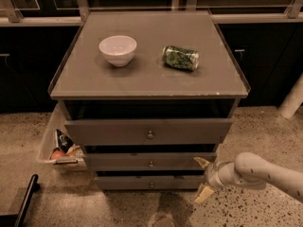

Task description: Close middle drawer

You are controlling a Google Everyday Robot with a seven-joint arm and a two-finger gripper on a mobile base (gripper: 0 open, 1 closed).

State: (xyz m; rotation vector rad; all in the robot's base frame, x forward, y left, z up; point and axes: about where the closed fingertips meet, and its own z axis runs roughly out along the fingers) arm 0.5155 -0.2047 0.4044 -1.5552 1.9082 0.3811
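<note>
The middle drawer (pixel 142 162) is the low grey-brown front with a small brass knob, set between the taller top drawer front (pixel 118 131) and the bottom drawer front (pixel 123 183). It stands a little out from the cabinet, less far than the top drawer. My gripper (pixel 200 179) is at the right end of the middle and bottom drawer fronts, on a white arm coming in from the right. It is open and empty. Its upper fingertip (pixel 200 161) is at the middle drawer's right end.
A white bowl (pixel 118 49) and a green can lying on its side (pixel 180 57) are on the cabinet top (pixel 142 82). A bin with snack packets (pixel 59 148) stands on the floor at the left. A black bar (pixel 26 200) is at the lower left. A white post (pixel 292 100) is at the right.
</note>
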